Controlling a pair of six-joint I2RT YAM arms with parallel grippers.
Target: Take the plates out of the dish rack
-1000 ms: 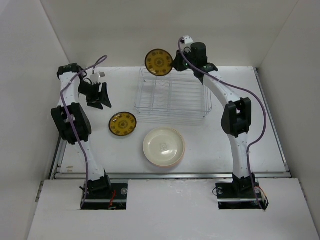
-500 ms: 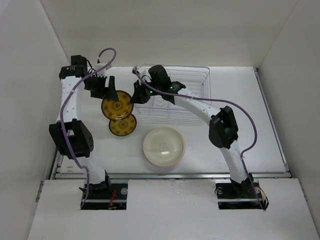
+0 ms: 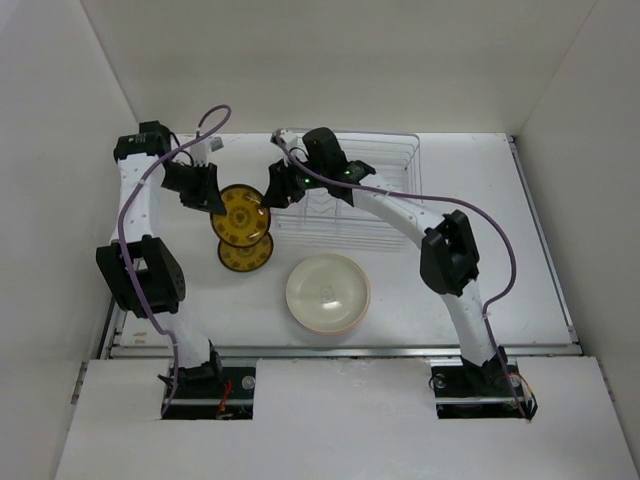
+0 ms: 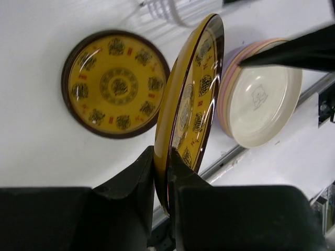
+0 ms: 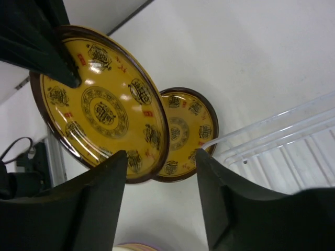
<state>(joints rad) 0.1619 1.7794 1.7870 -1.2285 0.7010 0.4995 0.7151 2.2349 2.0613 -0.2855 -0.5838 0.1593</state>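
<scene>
A brown-rimmed yellow plate (image 4: 191, 104), ringed with dark medallions around a central emblem, hangs tilted on edge above the table (image 3: 520, 260). One part of its rim is pinched between the left jaws. The right jaws stand spread close by its opposite edge. A matching plate (image 3: 245, 255) lies flat on the table just below. Near it is a stack of larger plates (image 3: 328, 293), cream on top with pink and lavender rims beneath. The wire dish rack (image 3: 390, 150) sits toward the far side.
</scene>
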